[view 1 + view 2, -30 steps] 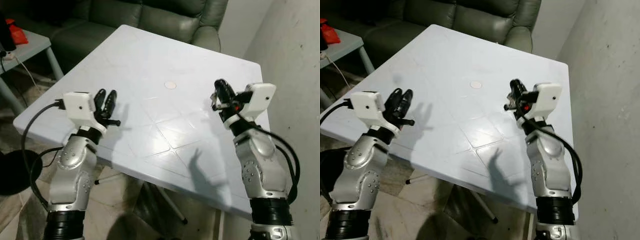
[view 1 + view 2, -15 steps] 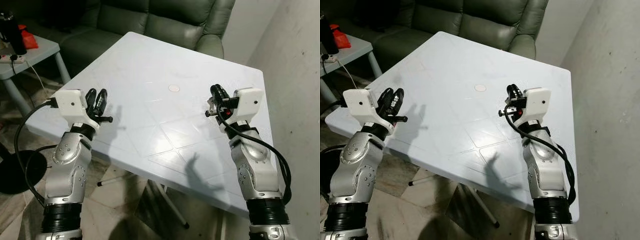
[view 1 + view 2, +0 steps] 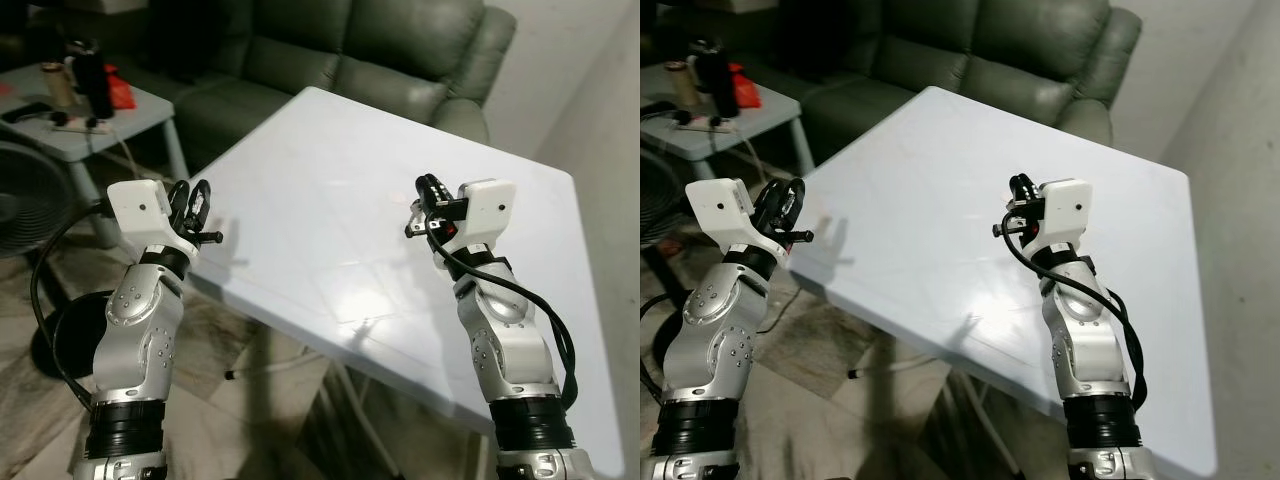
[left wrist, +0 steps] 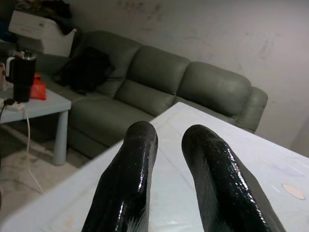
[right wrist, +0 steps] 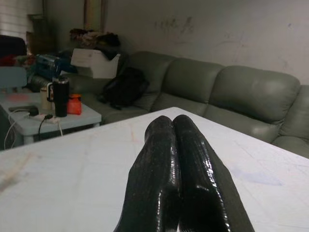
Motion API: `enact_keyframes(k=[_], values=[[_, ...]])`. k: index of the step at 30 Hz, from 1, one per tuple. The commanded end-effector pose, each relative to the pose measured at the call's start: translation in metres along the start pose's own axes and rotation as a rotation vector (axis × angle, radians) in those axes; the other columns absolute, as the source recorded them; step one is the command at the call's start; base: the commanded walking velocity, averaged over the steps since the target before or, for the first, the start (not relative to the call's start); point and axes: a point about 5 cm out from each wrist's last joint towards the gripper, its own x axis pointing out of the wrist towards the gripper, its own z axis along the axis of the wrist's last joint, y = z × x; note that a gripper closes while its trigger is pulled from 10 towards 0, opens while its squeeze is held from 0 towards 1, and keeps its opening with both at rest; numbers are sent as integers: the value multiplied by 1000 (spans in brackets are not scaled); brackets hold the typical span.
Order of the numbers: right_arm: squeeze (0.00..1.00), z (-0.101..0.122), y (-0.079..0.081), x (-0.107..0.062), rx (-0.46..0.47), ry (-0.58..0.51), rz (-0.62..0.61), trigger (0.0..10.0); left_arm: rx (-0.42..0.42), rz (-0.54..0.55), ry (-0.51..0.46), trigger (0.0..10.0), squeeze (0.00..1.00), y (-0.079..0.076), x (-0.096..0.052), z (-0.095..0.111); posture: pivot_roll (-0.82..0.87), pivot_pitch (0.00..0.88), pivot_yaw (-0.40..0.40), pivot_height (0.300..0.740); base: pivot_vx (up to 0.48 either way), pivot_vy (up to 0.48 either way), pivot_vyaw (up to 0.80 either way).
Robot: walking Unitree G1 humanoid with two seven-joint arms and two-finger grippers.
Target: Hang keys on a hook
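Left tool (image 3: 196, 197): raised over the near-left corner of the bench (image 3: 340, 190); fingers (image 4: 130, 174) parted by a narrow gap, nothing between them.
Right tool (image 3: 428, 192): raised over the bench's right half, pointing toward the sofa (image 3: 330, 50); fingers (image 5: 166, 159) pressed together along their length.
Keys: none can be made out. Something small and metallic may sit at the base of the right tool in the head views, but it is too small to tell; the wrist view shows no key between the fingers.
Hook: none seen ahead of either tool or anywhere nearby.
Beyond left tool: side table (image 3: 110, 110) carrying a dark tumbler (image 3: 95, 80), a red item and a power strip; fan (image 3: 20, 200) beside it.
Right of right tool: bare plaster wall (image 3: 600, 120).
Step in hand, as judged: locating the keys and hook, with both arms held ready.
How to do it well: keep the right tool closed and level so anything held does not slip, hold both arms clear of the bench edge while turning, and scan the wall slowly until a hook appears.
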Motion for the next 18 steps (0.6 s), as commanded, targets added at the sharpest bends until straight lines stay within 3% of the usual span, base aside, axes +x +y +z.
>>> enact_keyframes(k=[1, 18], values=[[0, 0, -10, -2, -20, 8, -41, 10000, -10, -31, -9, 10000, 0, -10, 6, 3, -8, 13, -104, 740, 0, 461, -769], [0, -1, -10, -1, -27, 24, -35, 10000, -9, -33, -13, 10000, 0, -12, 7, 2, -3, 4, -113, 740, 0, 452, -745]])
